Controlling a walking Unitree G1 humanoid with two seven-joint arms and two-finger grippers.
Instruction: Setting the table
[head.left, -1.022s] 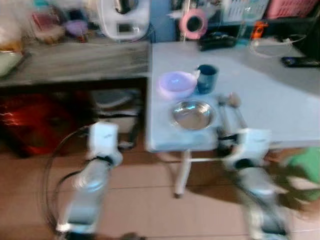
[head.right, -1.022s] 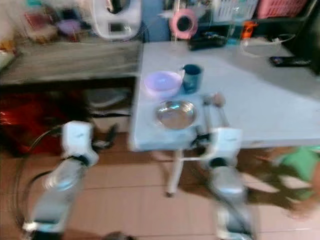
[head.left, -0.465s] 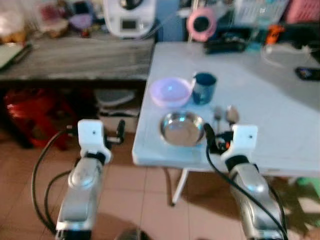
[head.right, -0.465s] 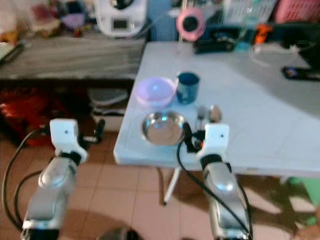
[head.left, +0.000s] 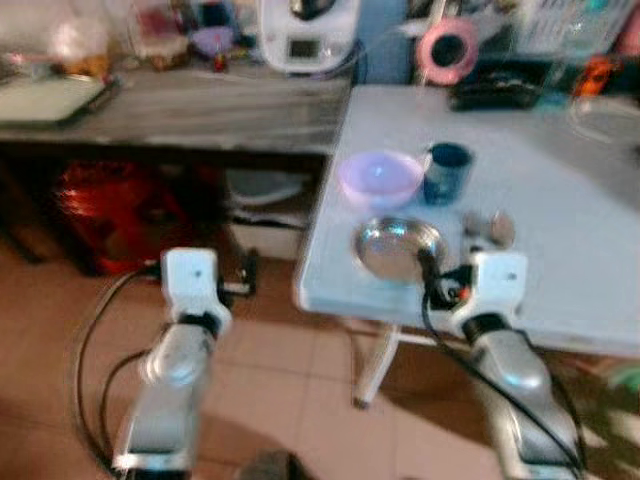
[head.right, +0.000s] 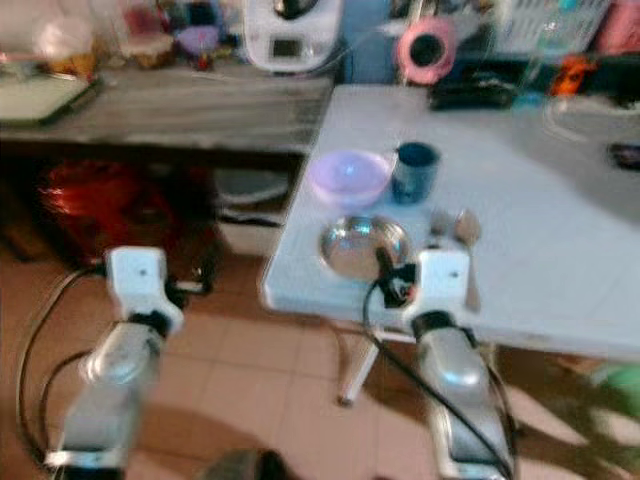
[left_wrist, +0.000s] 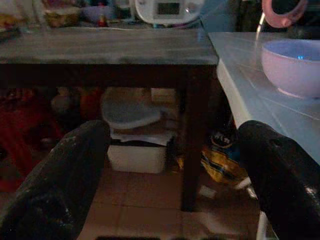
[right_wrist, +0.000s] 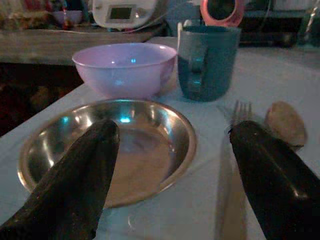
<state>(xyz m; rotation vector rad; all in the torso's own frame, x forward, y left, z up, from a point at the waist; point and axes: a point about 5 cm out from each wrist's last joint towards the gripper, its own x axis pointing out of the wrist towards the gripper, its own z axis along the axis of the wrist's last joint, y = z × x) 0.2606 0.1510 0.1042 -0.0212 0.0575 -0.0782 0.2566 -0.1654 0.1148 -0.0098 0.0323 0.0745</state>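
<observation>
Hovering at the near edge of the white table (head.left: 560, 190), the right gripper (right_wrist: 170, 175) has its two black fingers (right_wrist: 75, 185) spread wide apart with nothing between them. Steel plate (right_wrist: 107, 150) lies just ahead of it, mostly between the finger line and toward the left finger, flat on the table. Beyond the plate, farther from the gripper: lilac bowl (right_wrist: 125, 67), upright, and just beside it a dark blue mug (right_wrist: 207, 62), upright; whether bowl and mug touch, can't tell. Fork (right_wrist: 240, 120) and spoon (right_wrist: 285, 122) lie side by side on the table ahead of the right finger, next to the plate, apart from it. Left gripper (left_wrist: 170, 190) hangs off the table, over the tiled floor (head.left: 300, 380), fingers (left_wrist: 60, 185) likewise spread and empty; it faces the gap under a dark wooden bench (left_wrist: 110, 50) that stands against the table's left side. Ahead of it under the bench: a white lidded tub (left_wrist: 132, 130). Bowl also seen from this wrist, up on the table corner ahead of the gripper. Far end of bench: white appliance (head.left: 305, 35) with display. Far table edge: pink round object (head.left: 447, 50). Head views somewhat blurred.
</observation>
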